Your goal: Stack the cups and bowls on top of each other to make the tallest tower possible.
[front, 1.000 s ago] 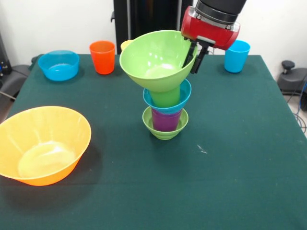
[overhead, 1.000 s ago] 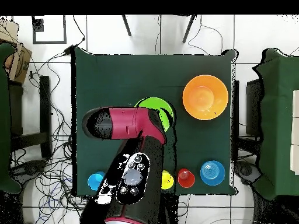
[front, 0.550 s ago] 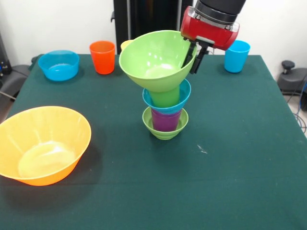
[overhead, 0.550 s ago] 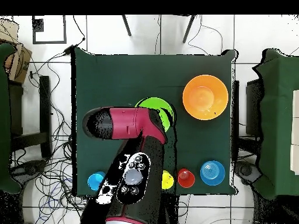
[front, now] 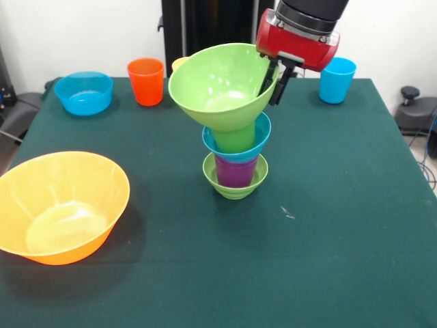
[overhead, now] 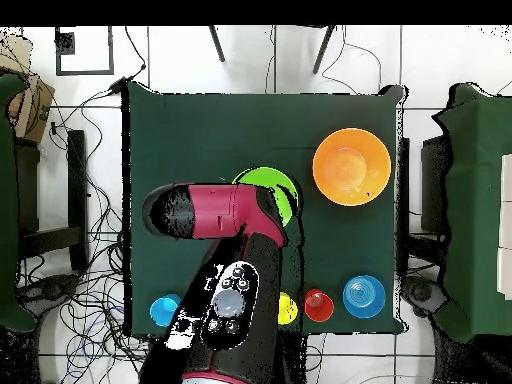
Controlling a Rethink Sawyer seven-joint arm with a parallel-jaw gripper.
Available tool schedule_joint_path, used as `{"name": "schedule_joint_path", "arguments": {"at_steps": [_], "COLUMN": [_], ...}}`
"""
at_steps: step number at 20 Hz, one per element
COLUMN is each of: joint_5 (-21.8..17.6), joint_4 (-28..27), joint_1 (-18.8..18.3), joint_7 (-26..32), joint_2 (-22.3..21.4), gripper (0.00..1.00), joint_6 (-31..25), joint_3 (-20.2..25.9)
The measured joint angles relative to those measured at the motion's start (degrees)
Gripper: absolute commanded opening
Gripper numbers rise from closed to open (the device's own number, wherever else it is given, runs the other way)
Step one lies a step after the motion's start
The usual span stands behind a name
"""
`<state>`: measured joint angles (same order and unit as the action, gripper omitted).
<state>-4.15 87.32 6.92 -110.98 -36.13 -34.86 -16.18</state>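
Nearest on the green-covered bench point(front: 328, 260) sits the very large orange bowl point(front: 60, 205), upright and alone at the front view's left, well apart from the rest. Mid-bench stands the tower point(front: 235, 154): a small green bowl point(front: 234, 186) at the base, a purple cup point(front: 236, 171) in it, a small blue bowl point(front: 222, 147) above, then a green cup point(front: 239, 137). A medium green bowl point(front: 218, 85) rests tilted on top, its rim gripped by the jaws of the red gripper point(front: 272, 80), one finger inside, one outside. Toward the far edge stand the medium blue bowl point(front: 84, 92), orange cup point(front: 146, 80), a yellow cup point(front: 179, 64) mostly hidden, and the light blue cup point(front: 336, 80)
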Motion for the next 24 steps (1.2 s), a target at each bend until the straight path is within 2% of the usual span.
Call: {"name": "schedule_joint_path", "arguments": {"at_steps": [22, 23, 24], "joint_5": [-0.01, 0.0, 0.0], "joint_4": [0.0, 0.0, 0.0], "joint_1": [-0.12, -0.12, -0.12], "joint_7": [0.0, 0.0, 0.0], "joint_2": [0.0, 0.0, 0.0], "gripper": [0.0, 1.0, 1.0], "joint_6": [0.0, 0.0, 0.0], "joint_3": [-0.01, -0.01, -0.01]}}
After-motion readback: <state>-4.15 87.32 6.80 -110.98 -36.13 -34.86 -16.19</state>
